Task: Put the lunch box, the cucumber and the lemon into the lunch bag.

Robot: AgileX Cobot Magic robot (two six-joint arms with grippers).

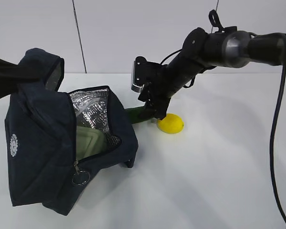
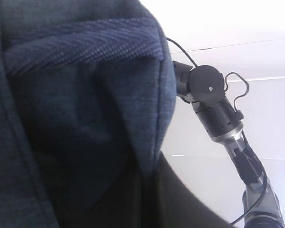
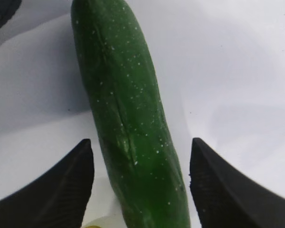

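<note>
From outside, the lunch box (image 1: 88, 140) sits in the lunch bag (image 1: 43, 157), lemon (image 1: 170, 124) at 3 o'clock; my left wrist sees fabric and my right arm, its gripper shut; my right gripper (image 3: 141, 190) straddles the cucumber (image 3: 126, 118), wide, leaving 2 items.

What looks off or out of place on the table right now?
Nothing spilled or damaged. The lunch bag is tipped on its side with its flap held up, lunch box already inside. The cucumber and lemon lie on the table.
</note>
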